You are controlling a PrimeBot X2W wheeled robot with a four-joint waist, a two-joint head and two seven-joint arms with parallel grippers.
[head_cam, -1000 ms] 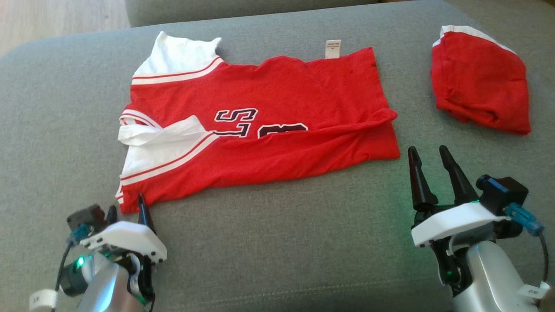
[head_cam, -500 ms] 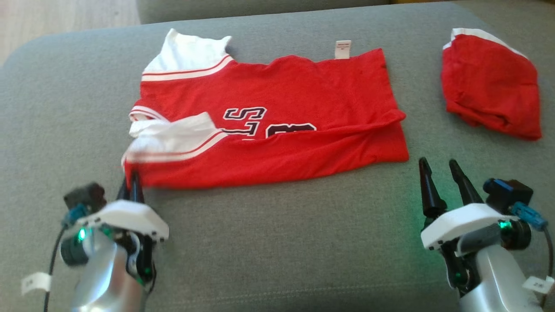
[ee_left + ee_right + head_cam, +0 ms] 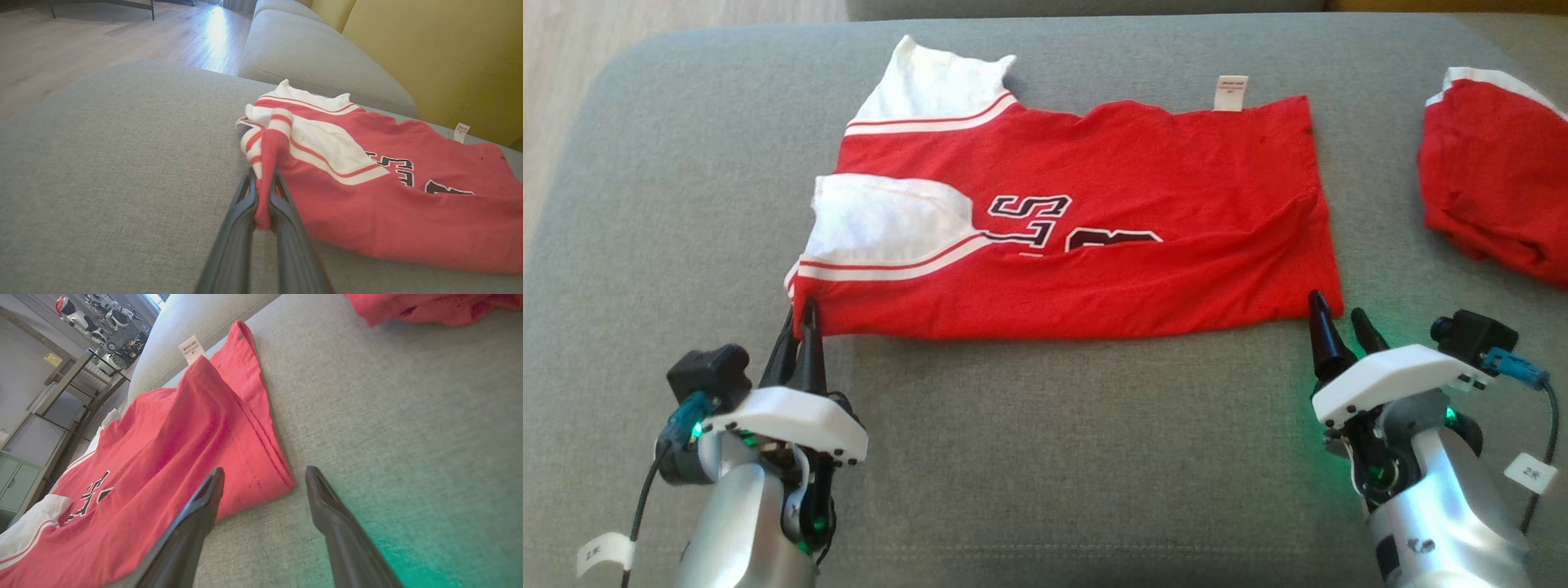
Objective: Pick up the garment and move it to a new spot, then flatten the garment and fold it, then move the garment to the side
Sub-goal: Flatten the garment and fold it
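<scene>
Garment (image 3: pixel 1094 155) is laid across the grey sofa cushion (image 3: pixel 1054 433), spread roughly flat, with its near long edge folded up over the print. Red body and white shoulder panels edged in red stripes are noted. Of the black, white-outlined print (image 3: pixel 1033 220), an "S" and part of a digit beside it are readable; the remainder is covered by the fold. A white label (image 3: pixel 1230 92) protrudes at the far edge; its text is too small to be read.

Left gripper (image 3: pixel 805 314) is closed on the garment's near-left corner. In the left wrist view, a bunched strip of red and striped fabric is seen pinched between the two fingers of the gripper (image 3: pixel 265 192).

Right gripper (image 3: pixel 1338 309) is held with its jaws apart at the near-right corner. In the right wrist view, the hem corner lies between the spread fingers (image 3: pixel 204 498); contact cannot be determined.

A smaller red bundle (image 3: pixel 1494 196) with white trim lies well apart to the right.
</scene>
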